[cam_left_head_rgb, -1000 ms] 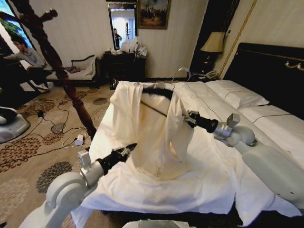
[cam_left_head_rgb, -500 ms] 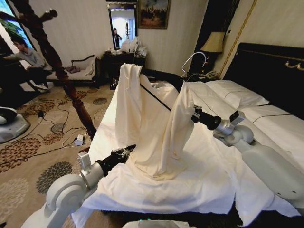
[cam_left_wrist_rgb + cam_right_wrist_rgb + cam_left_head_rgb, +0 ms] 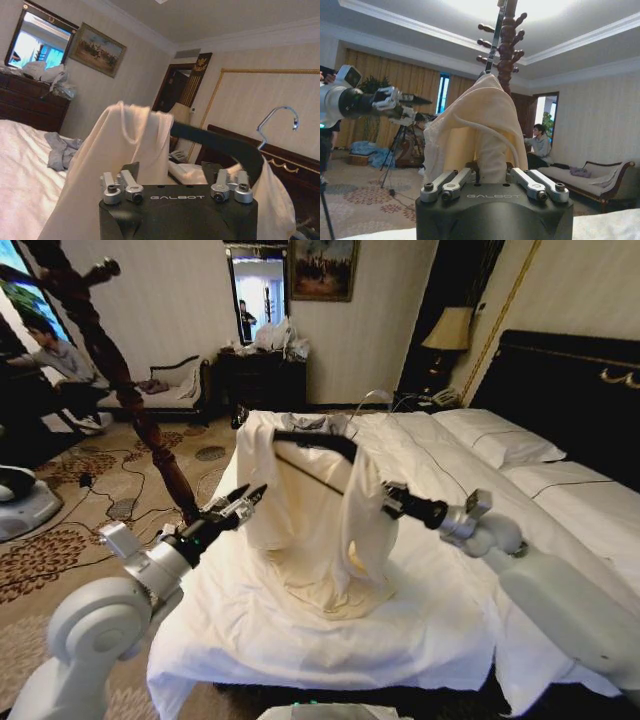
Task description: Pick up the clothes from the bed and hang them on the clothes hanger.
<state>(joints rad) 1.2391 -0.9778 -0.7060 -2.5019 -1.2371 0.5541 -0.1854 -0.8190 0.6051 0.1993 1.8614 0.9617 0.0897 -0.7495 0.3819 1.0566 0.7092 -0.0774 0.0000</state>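
Now right pincer [image 3: 388, 498] grips clothes [image 3: 330, 530]; left pincer [image 3: 246, 502] spread nearby.

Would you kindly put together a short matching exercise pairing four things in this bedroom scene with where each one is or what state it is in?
Things:
1. shirt
2. clothes hanger
3. left gripper
4. grey garment

Places or states:
A. lying on the bed beyond the shirt
B. open, in the air beside the shirt
C. draped in cream folds, lower edge on the sheet
D. black, under the fabric at the top, silver hook showing

Pairs: 1-C, 2-D, 3-B, 4-A
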